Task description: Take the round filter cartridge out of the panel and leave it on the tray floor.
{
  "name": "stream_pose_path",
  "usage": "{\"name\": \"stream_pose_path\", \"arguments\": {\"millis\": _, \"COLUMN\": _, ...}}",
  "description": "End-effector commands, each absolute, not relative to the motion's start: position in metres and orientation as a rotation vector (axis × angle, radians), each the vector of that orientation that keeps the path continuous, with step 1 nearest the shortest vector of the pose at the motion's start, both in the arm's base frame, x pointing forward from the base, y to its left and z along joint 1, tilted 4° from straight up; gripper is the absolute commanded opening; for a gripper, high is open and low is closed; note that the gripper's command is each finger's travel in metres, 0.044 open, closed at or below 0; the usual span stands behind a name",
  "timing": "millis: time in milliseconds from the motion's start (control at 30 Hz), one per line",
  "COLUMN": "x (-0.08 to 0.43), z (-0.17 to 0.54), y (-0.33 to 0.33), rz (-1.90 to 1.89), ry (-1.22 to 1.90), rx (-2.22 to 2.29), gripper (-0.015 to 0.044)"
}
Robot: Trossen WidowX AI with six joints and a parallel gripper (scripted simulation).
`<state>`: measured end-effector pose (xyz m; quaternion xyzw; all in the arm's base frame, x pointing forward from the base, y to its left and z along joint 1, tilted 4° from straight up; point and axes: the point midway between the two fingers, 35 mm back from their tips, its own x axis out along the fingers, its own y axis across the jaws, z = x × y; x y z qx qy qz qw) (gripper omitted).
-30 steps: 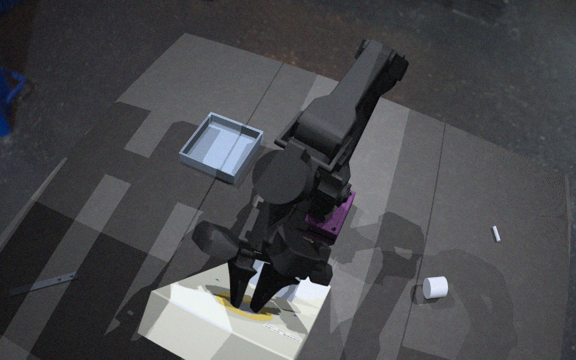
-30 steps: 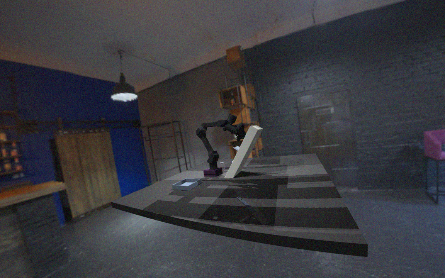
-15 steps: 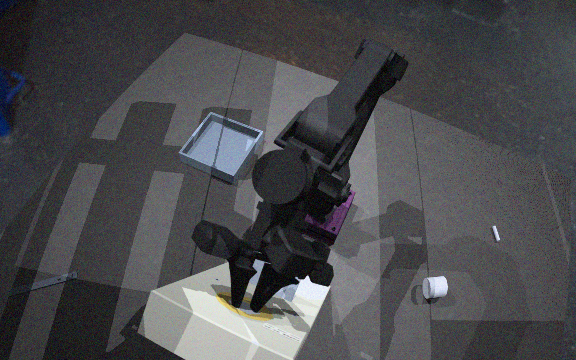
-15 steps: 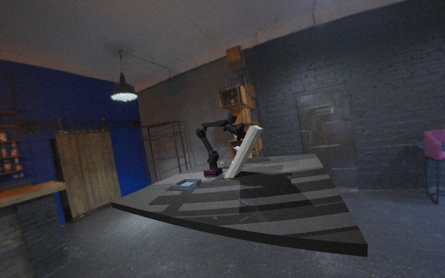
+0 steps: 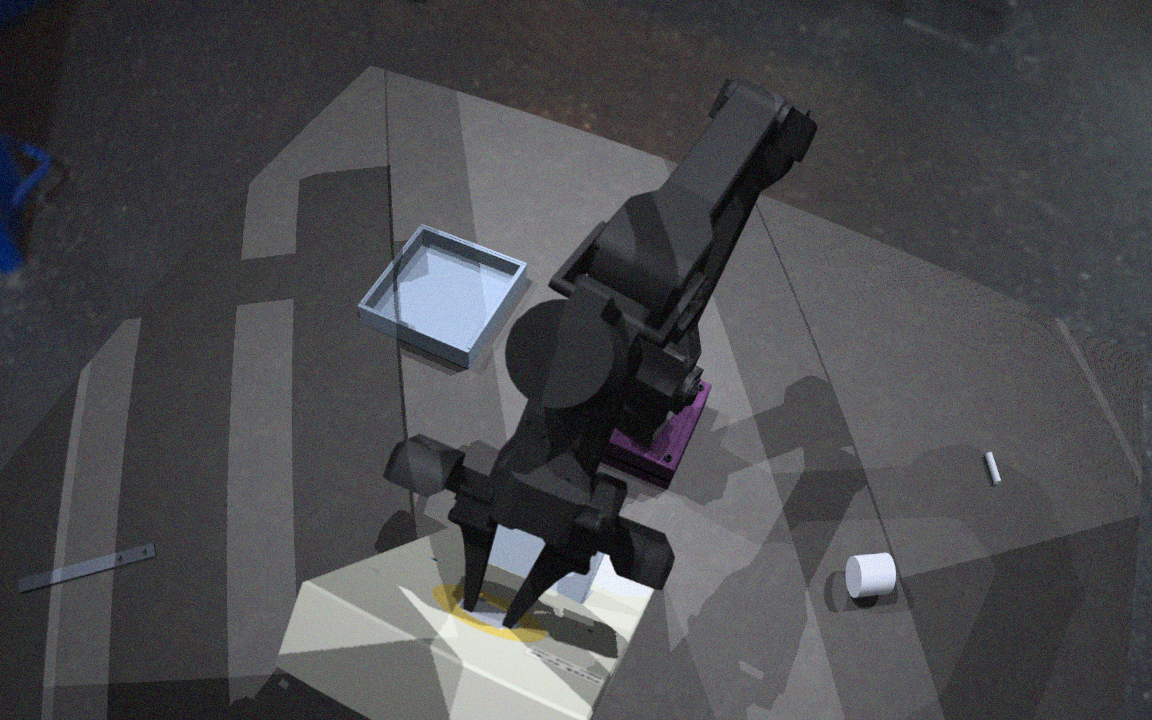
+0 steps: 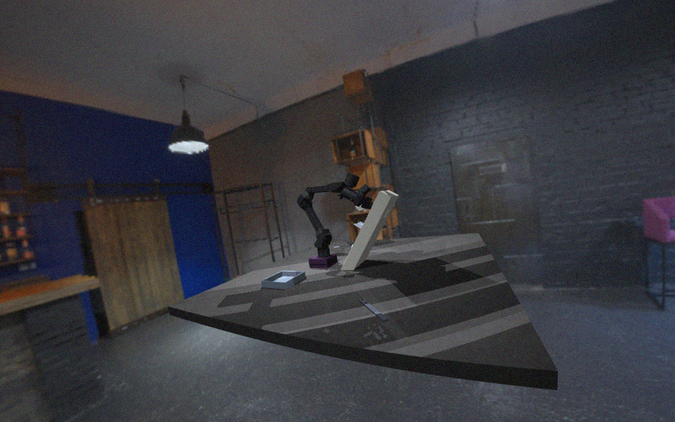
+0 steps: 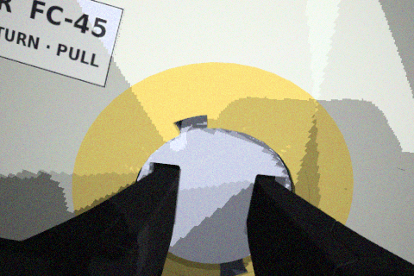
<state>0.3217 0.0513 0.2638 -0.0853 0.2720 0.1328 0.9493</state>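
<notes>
The round pale filter cartridge sits in the tilted cream service panel, inside a yellow ring. In the wrist view a dark notch shows at the cartridge's upper edge and another at its lower edge. My gripper is open over the cartridge, with the fingertips near the left and right edges of the face. The fingers hide neither of the slots. The light blue tray stands on the table with nothing in it.
A white cylinder and a small white rod lie right of the panel in the top view. A flat metal strip lies on the other side. The arm's purple base stands between tray and panel.
</notes>
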Motion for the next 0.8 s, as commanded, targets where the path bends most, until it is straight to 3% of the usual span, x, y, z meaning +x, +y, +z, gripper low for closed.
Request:
{"name": "stream_pose_path", "arguments": {"millis": 0, "x": 0.3290, "z": 0.2589, "y": 0.0521, "rz": 0.233, "ry": 0.575, "rx": -0.045, "gripper": 0.0000}}
{"name": "stream_pose_path", "arguments": {"millis": 767, "x": 0.3306, "z": 0.2578, "y": 0.0525, "rz": -0.011, "ry": 0.635, "rx": 0.731, "gripper": 0.0000}}
